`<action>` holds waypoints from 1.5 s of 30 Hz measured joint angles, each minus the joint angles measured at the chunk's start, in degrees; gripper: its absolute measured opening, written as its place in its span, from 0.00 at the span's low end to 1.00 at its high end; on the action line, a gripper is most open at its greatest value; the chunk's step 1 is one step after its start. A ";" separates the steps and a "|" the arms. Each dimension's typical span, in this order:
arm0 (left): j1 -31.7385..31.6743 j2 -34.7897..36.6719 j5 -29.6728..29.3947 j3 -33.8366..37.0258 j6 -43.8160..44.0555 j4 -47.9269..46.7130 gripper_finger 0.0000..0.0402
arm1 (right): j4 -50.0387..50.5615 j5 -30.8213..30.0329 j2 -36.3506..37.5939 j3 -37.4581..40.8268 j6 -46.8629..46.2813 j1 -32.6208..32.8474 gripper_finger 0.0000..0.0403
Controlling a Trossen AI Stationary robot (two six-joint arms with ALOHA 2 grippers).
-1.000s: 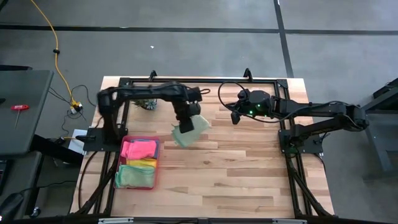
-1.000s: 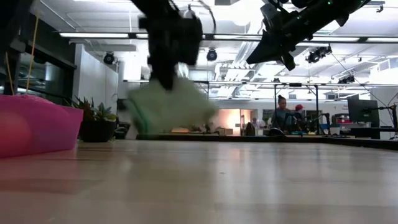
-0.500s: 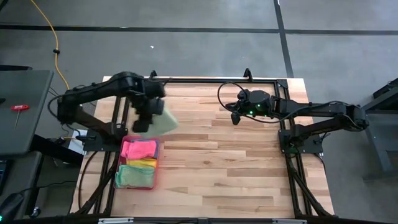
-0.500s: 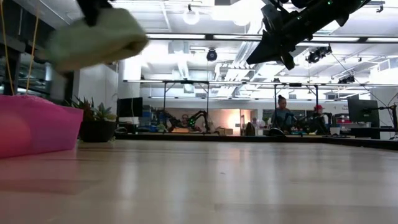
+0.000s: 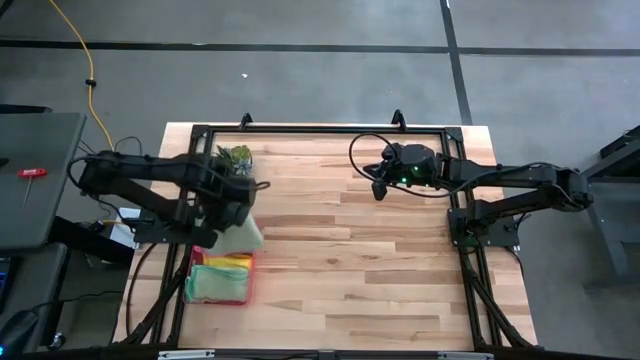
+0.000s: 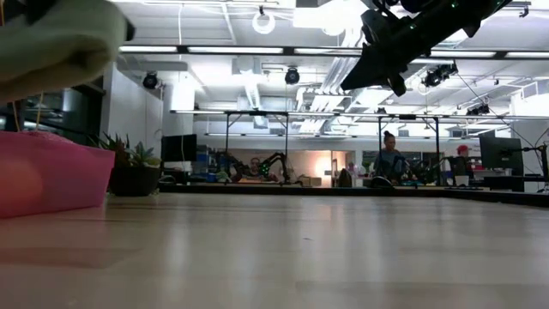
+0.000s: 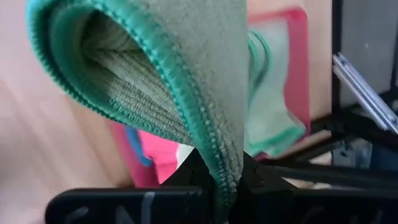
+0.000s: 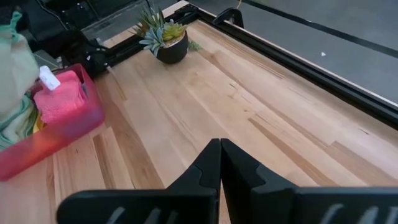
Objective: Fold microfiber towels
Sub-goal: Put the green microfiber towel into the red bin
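Note:
My left gripper (image 5: 236,212) is shut on a folded pale green towel (image 5: 243,236), which it holds above the far end of the pink tray (image 5: 247,285). The towel also shows at the top left of the low view (image 6: 60,43) and in the left wrist view (image 7: 186,68). Yellow (image 5: 228,262) and green (image 5: 215,283) towels lie in the tray, and a hot pink one (image 8: 59,99) lies at its far end. My right gripper (image 5: 378,190) is shut and empty, raised over the table's far middle; it also shows in its own wrist view (image 8: 221,155). My left gripper pinches the folded towel between its two fingers at its teal-stitched edges (image 7: 225,171), several layers together. The towel bulges out in a loop beyond the fingers. It is lifted clear, above the tray.
A small spiky plant in a dark pot (image 5: 236,160) stands at the far left, close behind my left arm. The black frame rails (image 5: 320,130) run along the table's far and side edges. Bare wood (image 5: 360,270) spreads to the right of the tray.
My left gripper has carried the pale green towel from the table's middle toward the left edge, rising, then toward the near edge until it is over the tray. The towel has stayed pinched and clear of the table. My right arm has kept still.

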State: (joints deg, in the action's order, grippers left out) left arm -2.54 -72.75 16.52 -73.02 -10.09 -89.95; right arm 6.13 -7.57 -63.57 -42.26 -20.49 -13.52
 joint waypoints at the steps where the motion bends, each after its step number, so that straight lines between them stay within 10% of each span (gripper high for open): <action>1: 0.67 0.78 0.55 1.07 0.50 -0.09 0.00 | 0.16 0.02 0.00 0.00 0.00 0.00 0.00; 11: 5.28 9.34 3.82 10.79 0.60 -0.08 0.00 | 0.98 -0.02 0.00 0.00 -0.18 0.00 0.00; 45: -0.03 -6.56 4.82 16.37 -17.75 8.03 0.01 | 4.99 -0.92 0.00 0.00 -1.99 0.00 0.00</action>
State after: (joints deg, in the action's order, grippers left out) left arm -2.57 -79.31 21.34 -56.64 -27.83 -81.92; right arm 11.12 -8.49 -63.57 -42.26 -22.48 -13.52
